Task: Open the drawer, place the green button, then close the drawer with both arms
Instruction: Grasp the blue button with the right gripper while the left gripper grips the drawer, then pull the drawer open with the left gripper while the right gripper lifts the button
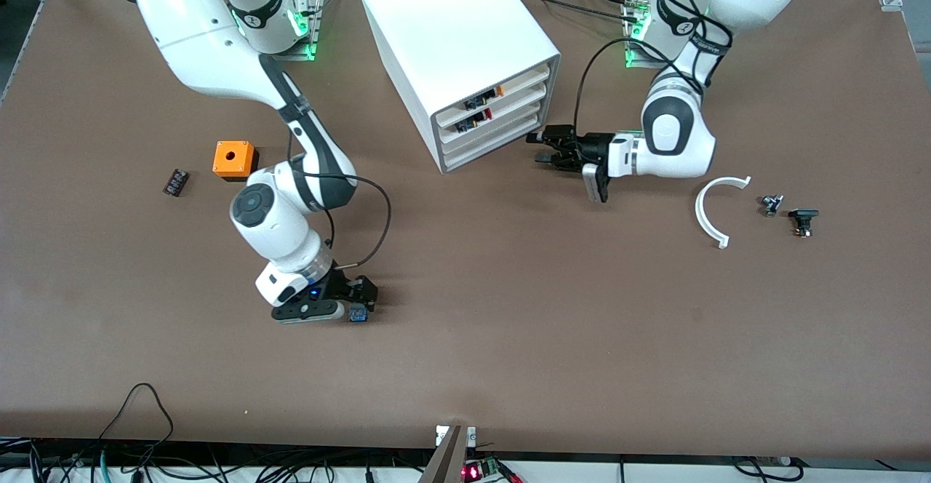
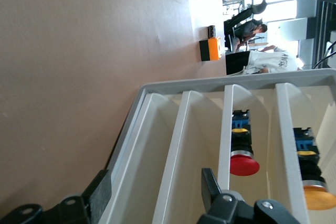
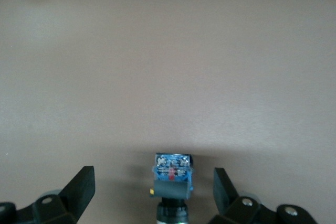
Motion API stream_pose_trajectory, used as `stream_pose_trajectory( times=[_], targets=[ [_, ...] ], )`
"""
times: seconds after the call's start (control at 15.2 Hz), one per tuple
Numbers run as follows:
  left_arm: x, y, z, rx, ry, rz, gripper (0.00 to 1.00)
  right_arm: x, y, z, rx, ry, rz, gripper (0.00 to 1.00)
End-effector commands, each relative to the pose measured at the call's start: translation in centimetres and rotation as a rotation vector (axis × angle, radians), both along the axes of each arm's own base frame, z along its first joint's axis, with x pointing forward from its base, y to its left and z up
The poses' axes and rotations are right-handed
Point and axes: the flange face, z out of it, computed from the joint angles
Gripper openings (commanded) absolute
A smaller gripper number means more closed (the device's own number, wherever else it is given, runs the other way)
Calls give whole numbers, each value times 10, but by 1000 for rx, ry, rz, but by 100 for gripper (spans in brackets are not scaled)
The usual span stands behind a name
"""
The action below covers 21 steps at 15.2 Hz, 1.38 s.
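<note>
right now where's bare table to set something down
Widest bare stretch: the table nearer the front camera than the cabinet, between the right gripper over the button and the white curved piece. Crowded: in front of the drawers, where the left gripper hovers, and around the orange box.

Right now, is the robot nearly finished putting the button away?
No, it has barely started. All the drawers look shut. The left gripper is at the cabinet front, its jaws apart short of the drawer fronts. The open right gripper straddles the button on the table. Opening, placing and closing remain.
</note>
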Motion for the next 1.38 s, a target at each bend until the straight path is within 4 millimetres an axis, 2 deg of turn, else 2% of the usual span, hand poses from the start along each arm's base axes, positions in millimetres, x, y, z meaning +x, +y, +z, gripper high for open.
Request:
stream_pose_trajectory(
  times=[0.0,0.2,0.39,0.59,0.66,0.72,0.86,0.99,1.12,1.18,1.32],
  targets=[
    [-16,-4,-12,-20,17,8,73,2,5,-19,22,-18,-24,100],
    [-35,-23,-18,-47,59,-9,69,1,4,-31,26,-14,-37,99],
    [-47,-21,-34,-60,53,-22,64,-2,3,-35,27,2,-59,93],
    [-56,-24,-43,-87,44,-46,39,-2,3,-36,26,3,-60,79],
    [-57,-26,-43,-89,45,-48,30,-2,3,-36,24,2,-58,72],
    [-60,-32,-42,-101,52,-53,26,-3,3,-37,22,2,-56,64],
    [-70,-43,-38,-132,78,-38,26,-3,3,-39,18,3,-50,45],
    [-72,-44,-39,-134,82,-36,24,-3,2,-39,15,1,-47,25],
    [-73,-45,-41,-135,86,-38,4,-2,2,-38,18,1,-51,2],
    [-72,-43,-40,-135,84,-34,0,-1,1,-36,20,-1,-54,0],
    [-64,-39,-38,-135,83,-16,0,1,1,-31,21,-7,-54,0]
  ],
)
